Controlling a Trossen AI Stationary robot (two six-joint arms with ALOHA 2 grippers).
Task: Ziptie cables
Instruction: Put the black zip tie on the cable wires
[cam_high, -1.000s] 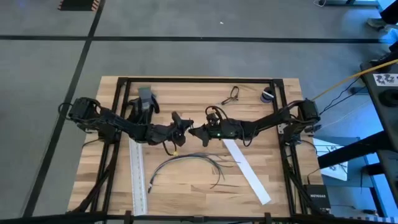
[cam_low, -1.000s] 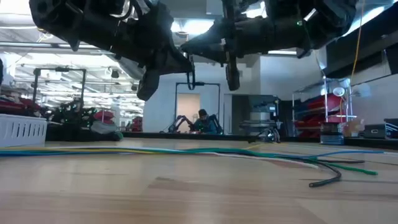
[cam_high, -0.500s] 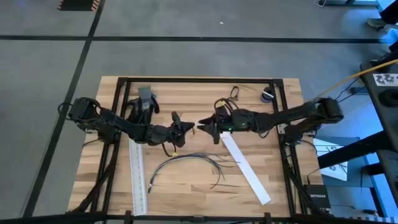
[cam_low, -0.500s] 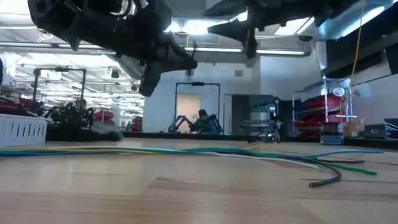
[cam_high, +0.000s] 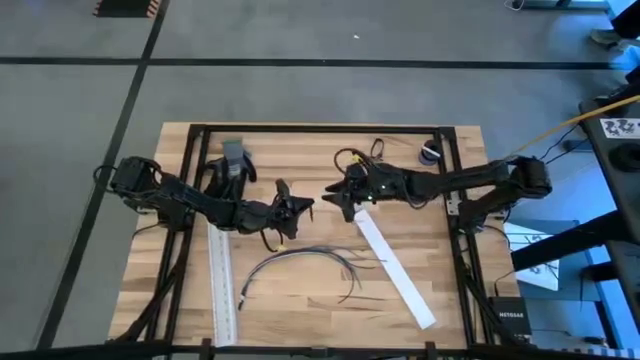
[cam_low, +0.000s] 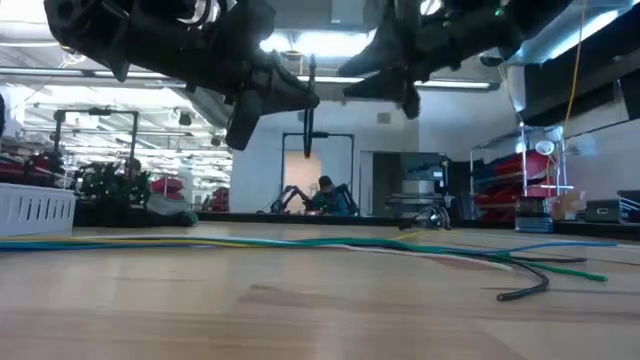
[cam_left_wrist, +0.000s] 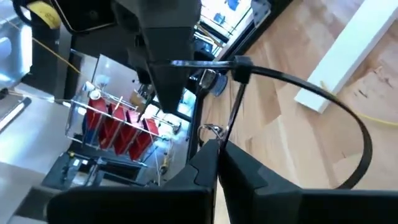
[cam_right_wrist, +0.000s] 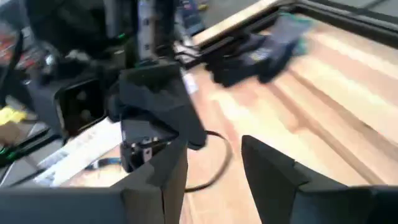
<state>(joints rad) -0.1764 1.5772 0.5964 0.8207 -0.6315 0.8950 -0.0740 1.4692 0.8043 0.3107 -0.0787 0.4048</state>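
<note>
The left gripper (cam_high: 296, 205) is raised over the middle of the table, and its fingers (cam_left_wrist: 205, 163) are pressed together on the band of a black zip tie (cam_left_wrist: 292, 79), below its head. The tie is already bent into a loop, with its small head (cam_left_wrist: 240, 67) at the top. The right gripper (cam_high: 334, 193) is just beside it, facing it. Its fingers (cam_right_wrist: 273, 171) stand apart and hold nothing, and through the gap between them the left gripper's closed tip can be seen.

I judge that the step in hand is grasping the tie's free tail with the right gripper and pulling it, still in the air. To do it well, the left gripper should keep its hold firm and steady, and the right gripper should close on the free tail that sticks out of the head, not on the left fingers. The loop must stay open enough to go around the wires.

The cables (cam_high: 300, 258) lie on the wooden table (cam_high: 300, 315), nearer its front edge and below both grippers, in a loose curve with the ends spread apart. No gripper touches them and no tie is around them yet. In the low view they are coloured strands (cam_low: 300, 243) flat on the wood.

A white strip (cam_high: 397, 271) lies slanted just beside the right end of the cables, and a long white strip (cam_high: 221, 285) lies along the left side. A grey object (cam_high: 233, 155) and a small round object (cam_high: 430, 153) rest near the far edge, well apart from the work. The spread ends of the cables and the near white strip could hinder the loop when it comes down.
</note>
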